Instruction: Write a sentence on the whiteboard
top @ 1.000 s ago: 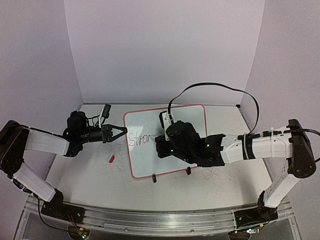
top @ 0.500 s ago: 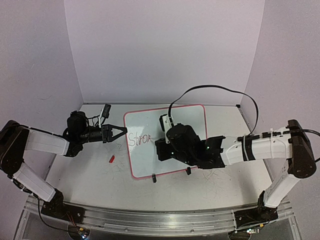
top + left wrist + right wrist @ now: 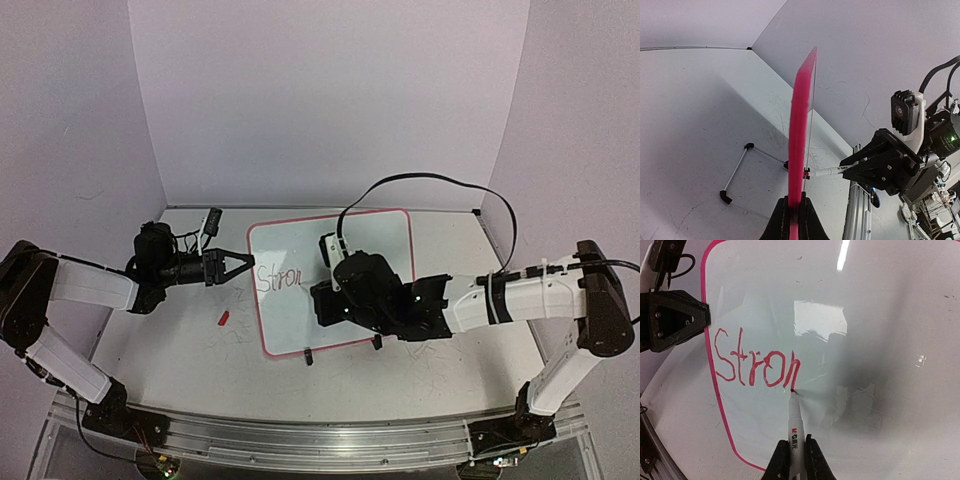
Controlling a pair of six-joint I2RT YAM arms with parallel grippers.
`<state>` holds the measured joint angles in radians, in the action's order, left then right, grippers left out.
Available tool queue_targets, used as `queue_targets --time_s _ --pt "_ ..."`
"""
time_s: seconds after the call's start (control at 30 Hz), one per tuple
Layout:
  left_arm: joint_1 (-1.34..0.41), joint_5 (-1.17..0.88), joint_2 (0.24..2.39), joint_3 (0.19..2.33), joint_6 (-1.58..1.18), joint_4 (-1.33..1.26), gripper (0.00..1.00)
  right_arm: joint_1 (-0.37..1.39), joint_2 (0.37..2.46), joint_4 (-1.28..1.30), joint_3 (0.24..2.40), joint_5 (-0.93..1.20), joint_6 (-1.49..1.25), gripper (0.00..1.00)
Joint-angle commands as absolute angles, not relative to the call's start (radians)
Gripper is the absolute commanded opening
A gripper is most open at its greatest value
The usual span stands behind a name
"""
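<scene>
Overhead view of a pale tabletop (image 3: pixel 450 370) with two robot arms. At the left, the left hand (image 3: pixel 246 263) reaches in sideways, its fingers pinched closed on the left edge of the whiteboard (image 3: pixel 385 235). Its wrist camera shows the pink rim clamped between the two fingers. On the tabletop near that hand lies a small red object (image 3: pixel 223 319), apart from the board. The whiteboard is glossy white with a red-pink rim. It sits in the middle of the tabletop, turned a little askew, with two black clip feet (image 3: pixel 308 357) at its near edge. The sentence (image 3: pixel 757 364) is partly written: the red letters "Stron" begin at the board's left side. To the right, the right hand (image 3: pixel 794 456) grips a white marker (image 3: pixel 794 427) tight between its fingers. The marker's red tip touches the board at the foot of the "n".
</scene>
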<state>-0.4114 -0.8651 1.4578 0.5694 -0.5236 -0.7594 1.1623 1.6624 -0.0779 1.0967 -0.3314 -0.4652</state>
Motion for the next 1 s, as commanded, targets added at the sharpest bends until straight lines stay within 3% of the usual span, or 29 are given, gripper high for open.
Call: queue_targets --time_s 0.0,0.97 --pt "-0.424 -0.906 1.445 0.605 -0.521 -0.772 0.0 1.153 1.569 -0.115 1.072 -0.367 -0.446 0.0" --pt "-0.424 -0.91 1.439 0.61 -0.523 -0.769 0.0 1.109 1.624 -0.137 1.107 -0.355 -0.416 0.0"
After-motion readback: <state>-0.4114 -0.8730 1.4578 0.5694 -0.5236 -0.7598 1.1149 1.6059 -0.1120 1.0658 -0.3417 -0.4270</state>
